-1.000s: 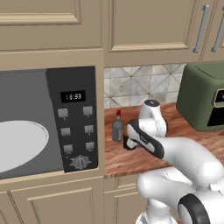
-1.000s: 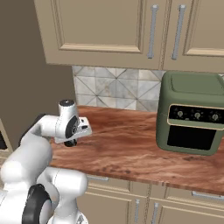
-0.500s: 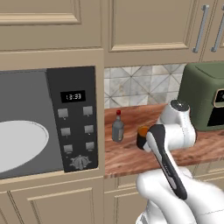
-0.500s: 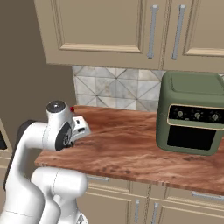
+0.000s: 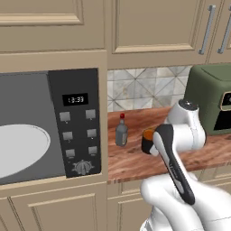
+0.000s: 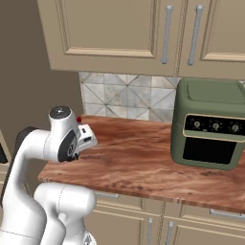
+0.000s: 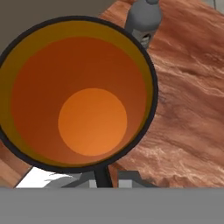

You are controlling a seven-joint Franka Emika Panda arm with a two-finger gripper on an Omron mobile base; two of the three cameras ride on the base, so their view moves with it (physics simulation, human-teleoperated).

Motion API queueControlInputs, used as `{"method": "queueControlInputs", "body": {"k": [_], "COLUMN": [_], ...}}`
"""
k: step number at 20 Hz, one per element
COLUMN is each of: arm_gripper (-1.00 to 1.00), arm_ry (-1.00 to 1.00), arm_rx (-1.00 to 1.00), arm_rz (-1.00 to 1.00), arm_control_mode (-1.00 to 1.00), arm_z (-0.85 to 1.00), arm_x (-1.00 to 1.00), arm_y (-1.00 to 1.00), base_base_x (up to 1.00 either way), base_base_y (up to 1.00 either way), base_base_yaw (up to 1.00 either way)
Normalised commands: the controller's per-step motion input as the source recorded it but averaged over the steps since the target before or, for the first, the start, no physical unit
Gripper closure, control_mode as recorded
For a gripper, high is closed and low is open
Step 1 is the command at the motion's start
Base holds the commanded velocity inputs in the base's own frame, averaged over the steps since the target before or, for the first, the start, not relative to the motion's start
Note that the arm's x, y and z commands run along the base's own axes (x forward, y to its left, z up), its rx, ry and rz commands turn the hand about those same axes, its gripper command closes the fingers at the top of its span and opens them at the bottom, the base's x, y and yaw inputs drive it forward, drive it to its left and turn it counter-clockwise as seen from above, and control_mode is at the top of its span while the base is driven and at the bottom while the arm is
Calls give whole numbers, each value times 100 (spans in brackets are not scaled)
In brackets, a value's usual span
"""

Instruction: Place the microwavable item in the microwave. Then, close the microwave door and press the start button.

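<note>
While the arm hangs over the wooden surface (image 5: 135,158), the gripper (image 7: 101,177) is pinched tight on the handle of the mug (image 7: 76,94), and the hand view looks straight down into its orange inside. From the left base view the mug (image 5: 148,140) peeks out black and orange beside the arm's wrist, lifted above the surface, just right of the grey bottle (image 5: 121,131) with its red cap. That bottle (image 7: 142,19) stands upright near the mug's far edge in the hand view. Off to the left, the microwave (image 5: 49,128) stands open, white turntable (image 5: 18,151) showing, control panel (image 5: 80,122) lit. At the far right sits the green appliance (image 6: 208,124), well apart from the mug.
</note>
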Motion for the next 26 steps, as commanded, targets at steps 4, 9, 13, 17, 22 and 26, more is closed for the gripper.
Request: {"method": "queueControlInputs", "body": {"k": [4,9,13,17,22,26], "arm_gripper": [100,100,100,100,100,100], "arm_ry": [-5,-3,0,0,0,0], "arm_rx": [0,0,0,0,0,0], "arm_rz": [-3,-5,0,0,0,0], "arm_control_mode": [-100,100,100,100,100,100], "arm_z": [2,7,0,0,0,0], "arm_x": [-42,-40,0,0,0,0], "arm_y": [0,0,0,0,0,0], "base_base_x": [0,-60,-100,-100,-88,-29], "base_base_y": [0,-1,-1,11,68,99], "base_base_yaw": [0,-11,-17,-6,0,0]}}
